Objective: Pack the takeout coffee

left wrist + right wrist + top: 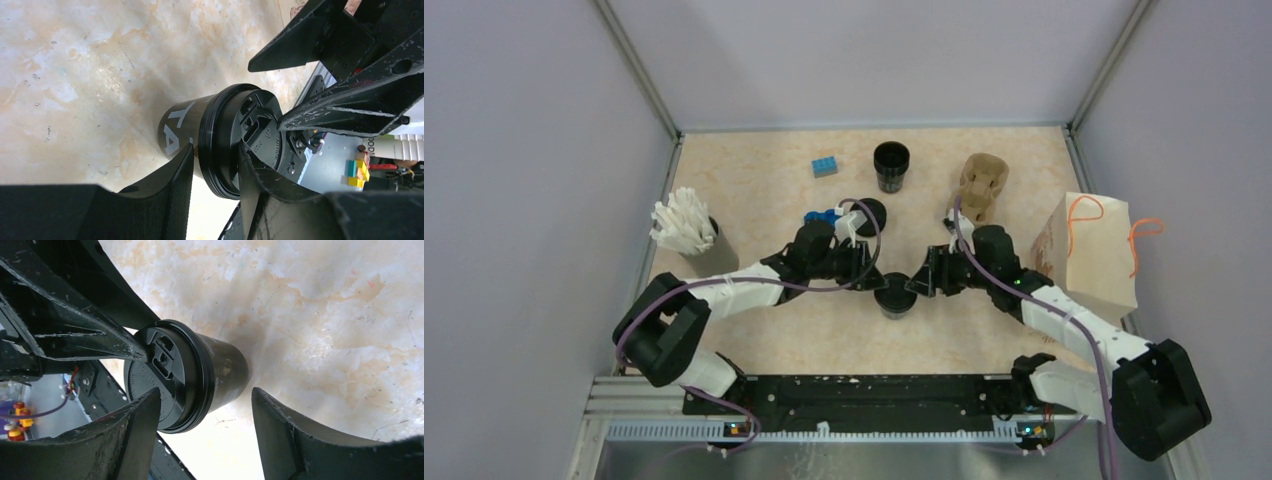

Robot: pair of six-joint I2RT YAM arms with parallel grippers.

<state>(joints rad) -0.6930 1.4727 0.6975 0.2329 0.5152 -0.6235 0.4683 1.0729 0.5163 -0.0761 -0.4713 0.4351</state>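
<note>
The takeout coffee (894,298), a small black cup with its flat black lid on, stands on the table between my two grippers. In the left wrist view the cup (175,127) carries white letters. My left gripper (217,147) is partly open at the lid's rim (220,165), one fingertip on the lid top. It shows in the top view (876,283). My right gripper (205,390) is open, one fingertip on the lid, the other in the air beside the cup. It also shows in the top view (916,283).
A second open black cup (891,165) and a loose black disc lid (871,213) lie behind. A blue brick (825,166), the brown pulp carrier (982,185), a paper bag with orange handles (1092,250) and a grey cup of white utensils (689,235) stand around.
</note>
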